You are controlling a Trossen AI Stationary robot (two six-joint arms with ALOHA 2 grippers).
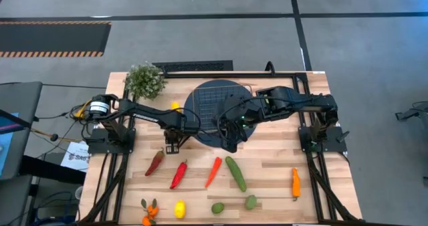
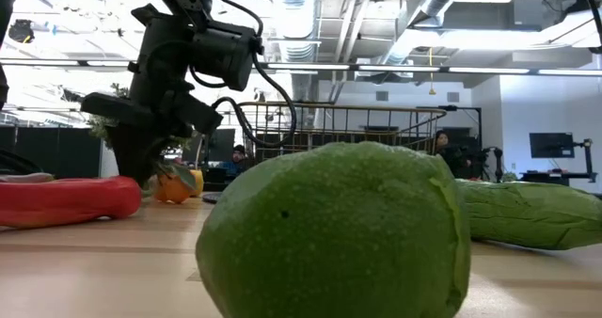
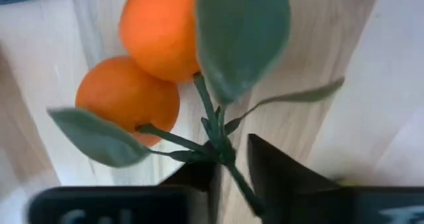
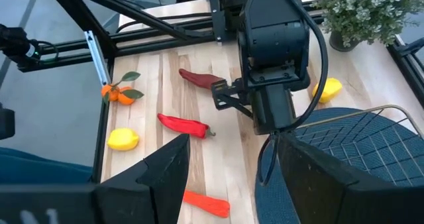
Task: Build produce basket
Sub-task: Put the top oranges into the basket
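Produce lies spread over the lower half of the high view. One tangerine sprig (image 3: 156,58), two orange fruits on a green leafy stem, sits on the pale wood just beside the dark blue disc (image 1: 200,129). The left end effector (image 3: 232,161) is at this sprig, its two dark fingers closed around the thin stem, and both fruits rest on the tabletop (image 1: 267,156). In the high view this end effector (image 1: 172,146) is left of centre, at the disc's lower left edge.

The basket (image 1: 214,99), square wire mesh, sits on the blue disc at upper centre of the high view. The right end effector (image 1: 231,140) hangs over the disc's lower edge. Its fingers (image 4: 159,171) are spread wide with nothing between them.

A row below holds:
- a dark red pepper (image 1: 155,162)
- a red pepper (image 1: 178,174)
- a carrot
- a cucumber (image 1: 235,173)
- a small orange pepper (image 1: 295,183), farther right

Along the bottom edge are:
- a second tangerine sprig (image 1: 148,211)
- a lemon (image 1: 180,209)
- two limes (image 1: 218,208)

Another lemon (image 1: 175,106) lies between the disc and the potted plant (image 1: 145,81) at upper left.
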